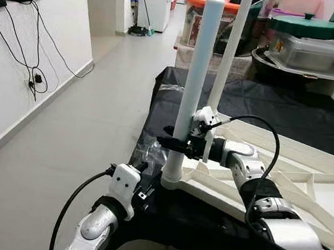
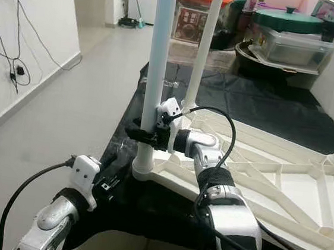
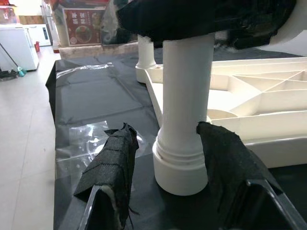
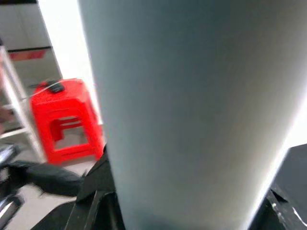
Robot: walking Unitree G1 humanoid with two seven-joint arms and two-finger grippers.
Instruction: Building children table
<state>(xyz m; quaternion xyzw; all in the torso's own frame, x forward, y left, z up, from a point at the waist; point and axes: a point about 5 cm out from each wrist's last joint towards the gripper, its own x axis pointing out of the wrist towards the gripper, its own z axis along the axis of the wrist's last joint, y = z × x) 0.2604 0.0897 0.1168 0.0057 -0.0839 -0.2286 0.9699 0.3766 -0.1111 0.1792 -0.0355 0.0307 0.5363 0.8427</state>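
Black sheeting (image 1: 264,108) is covering the desk, and the white plastic tabletop (image 2: 280,184) is lying upside down on it, ribbed underside facing up, over the right half. At its near left corner a white table leg (image 1: 197,74) is standing upright in the corner socket (image 3: 181,167); a second leg (image 1: 230,48) is rising just behind it at the far left corner.

Reaching in from the right, the right gripper (image 2: 143,135) is clamping the near leg low on the shaft, just above the socket, its black fingers (image 1: 168,142) pressed against the tube; in the right wrist view the pale tube is sitting directly between them. Lower and nearer, the left gripper (image 3: 165,158) is sitting at the desk's near edge with its cloth-padded fingers (image 3: 112,163) spread just short of the socket.

Crinkled clear plastic film (image 3: 81,143) is lying on the sheeting left of the socket. Beyond the desk's far end, storage bins (image 1: 312,51) and a green lidded pot (image 1: 306,26) are piled up. Grey floor (image 1: 83,122) is running along the left, with cables (image 1: 33,57) hanging down the white wall. A red stool (image 4: 64,120) is showing in the right wrist view.
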